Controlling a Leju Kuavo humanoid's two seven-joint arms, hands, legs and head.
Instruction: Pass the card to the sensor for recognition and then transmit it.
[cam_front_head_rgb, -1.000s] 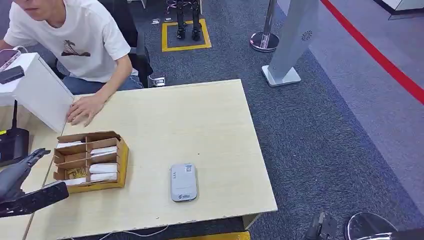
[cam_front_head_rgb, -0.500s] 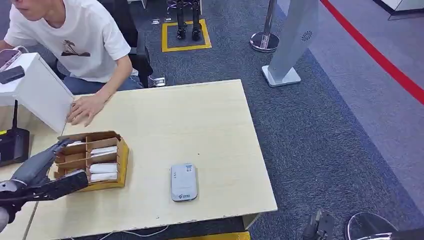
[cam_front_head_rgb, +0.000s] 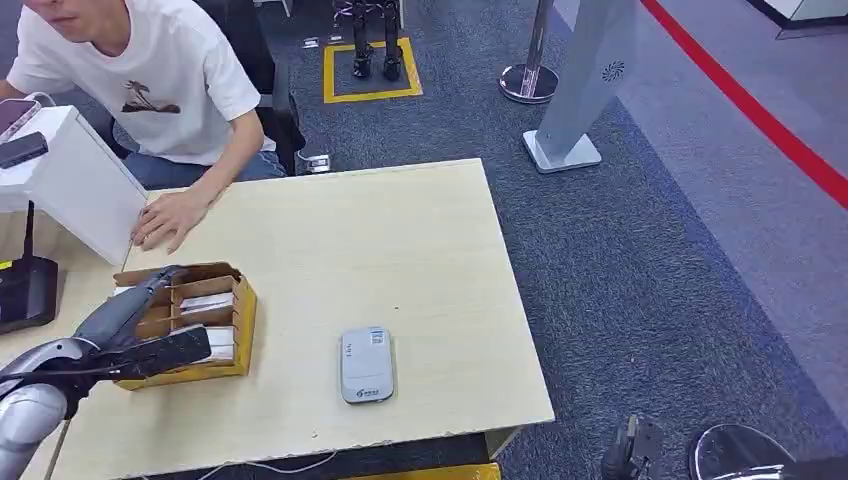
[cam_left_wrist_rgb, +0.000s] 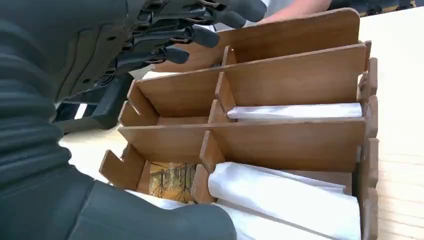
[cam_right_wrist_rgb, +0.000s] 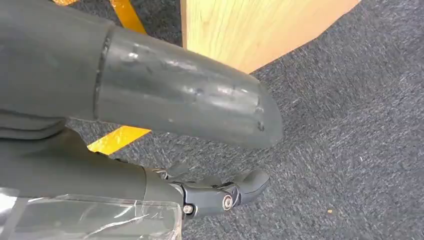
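A brown divided card box stands on the wooden table at the left, with white cards in its slots and one picture card lower down. My left hand hovers over the box with its fingers spread and its thumb across the box's near side, holding nothing. The grey sensor lies flat near the table's front edge, right of the box. My right hand hangs low beside the table corner, above the carpet, with nothing in it.
A person in a white T-shirt sits behind the table, one hand flat on the top near a white box. A black device stands at the far left. A grey stand and a red floor line are on the carpet.
My left hand has moved rightward and forward from the table's left edge to over the card box. The right hand and the sensor stay where they were.
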